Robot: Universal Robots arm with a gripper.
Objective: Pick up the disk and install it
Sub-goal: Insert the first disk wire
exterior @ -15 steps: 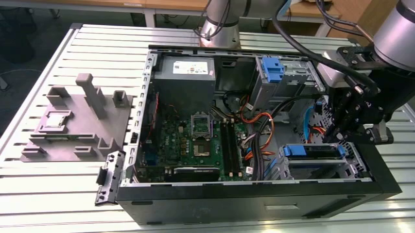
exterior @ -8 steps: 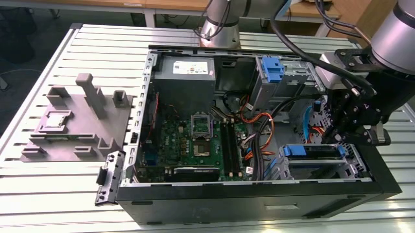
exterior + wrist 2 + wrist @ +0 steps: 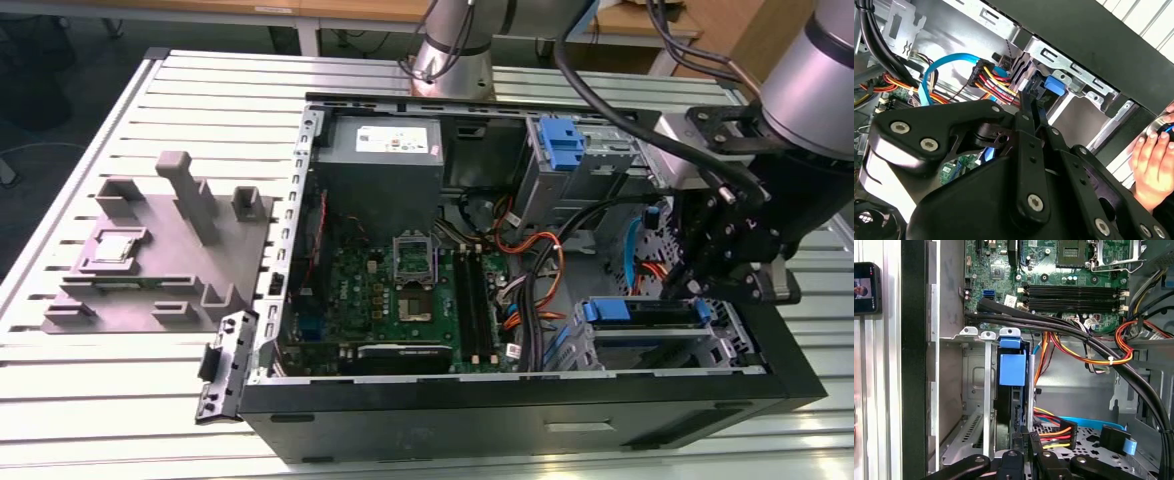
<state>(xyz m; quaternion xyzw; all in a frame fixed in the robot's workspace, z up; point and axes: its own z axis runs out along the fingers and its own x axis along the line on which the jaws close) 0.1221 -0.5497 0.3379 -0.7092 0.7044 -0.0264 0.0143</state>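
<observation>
We see our gripper (image 3: 705,290) down inside the open case (image 3: 534,400), at the drive cage (image 3: 647,340) on the exterior view's right, near the front corner. The disk (image 3: 1013,390) stands on edge in a slot of that cage, its blue frame showing between the metal rails in the first wrist view, and also as a blue strip in the exterior view. In both wrist views the fingers (image 3: 1026,442) look drawn close together on the disk's near edge, so we judge the gripper clenched on the disk, though the contact itself is partly hidden by the linkage. We judge the disk to be partway into its bay, not clearly seated. The risks, as we read them: the red, yellow and orange cables (image 3: 1059,435) lie just beside the fingers and could be snagged or pinched against the cage; a slight tilt of the disk could jam its frame against the rails; and the thick black cables (image 3: 1064,327) crossing above the cage could catch on the wrist. A hand (image 3: 1154,160) rests near the case's outer edge, close to the arm, which is a hazard of its own.
</observation>
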